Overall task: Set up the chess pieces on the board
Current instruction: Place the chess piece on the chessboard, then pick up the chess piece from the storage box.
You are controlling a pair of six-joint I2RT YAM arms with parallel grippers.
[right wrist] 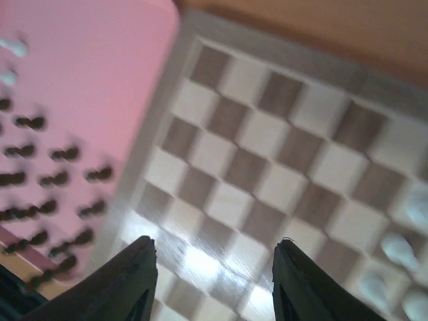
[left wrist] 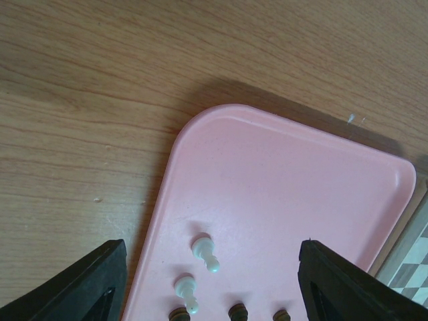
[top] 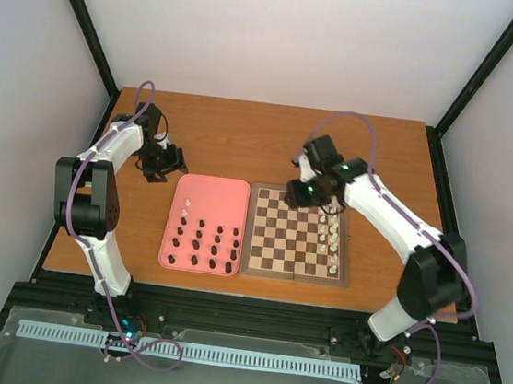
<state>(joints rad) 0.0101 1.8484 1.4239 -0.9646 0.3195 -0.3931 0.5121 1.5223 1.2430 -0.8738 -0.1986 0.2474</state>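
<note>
The walls are plain white, and a brown wooden desk point(top: 243, 144) sits inside a black frame. On the desk a pink tray point(top: 224, 193) lies just beside a chessboard point(top: 274, 240), with the tray on the left.

Two rows of white pieces point(top: 332, 242) stand along the right edge of the chessboard. The rest of its squares are bare. Lots of dark pieces point(top: 208, 247) wait on the near part of the tray. Two little white pawns point(left wrist: 205, 251) are on the tray too, close to its far left corner. They seem to stand upright.

The left hand point(top: 164, 165) hangs over that far left corner. Its fingers are wide apart and hold nothing. The two white pawns are just in front of it, between its fingers in the left wrist view.

The right hand point(top: 310, 191) hangs over the far side of the chessboard. Its fingers are apart and empty too. It is well away from the tray.

I think the left hand is the nearer one for the two white pawns.
</note>
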